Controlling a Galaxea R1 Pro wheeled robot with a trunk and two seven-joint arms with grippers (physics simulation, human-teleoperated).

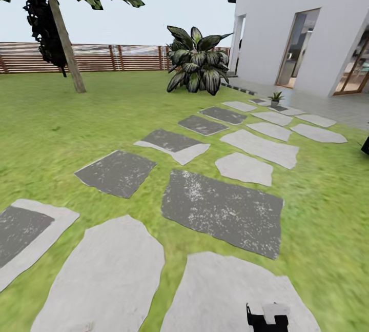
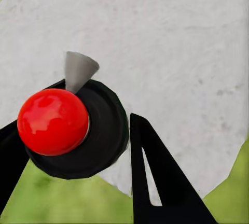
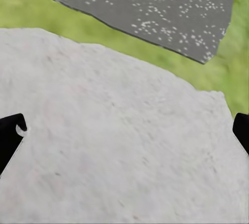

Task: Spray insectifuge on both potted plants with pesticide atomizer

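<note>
The pesticide atomizer (image 2: 67,125) has a red ball top, a black round cap and a grey cone nozzle. My left gripper (image 2: 78,136) is shut on it, one black finger (image 2: 150,172) on each side, above a pale stepping stone (image 2: 171,42). My right gripper (image 3: 127,130) is open and empty over another pale stone, its fingertips (image 3: 11,130) at the picture's edges. One small potted plant (image 1: 275,98) stands far ahead on the paving by the house. The lawn (image 1: 61,127) of the garden spreads to a brown slatted fence (image 1: 102,57).
Pale and dark grey stepping stones (image 1: 223,211) lead across the grass toward a white house (image 1: 287,19). A big dark leafy plant (image 1: 197,62) and a leaning tree (image 1: 66,39) stand near the fence. A black-and-white part of my arm (image 1: 266,316) shows low down.
</note>
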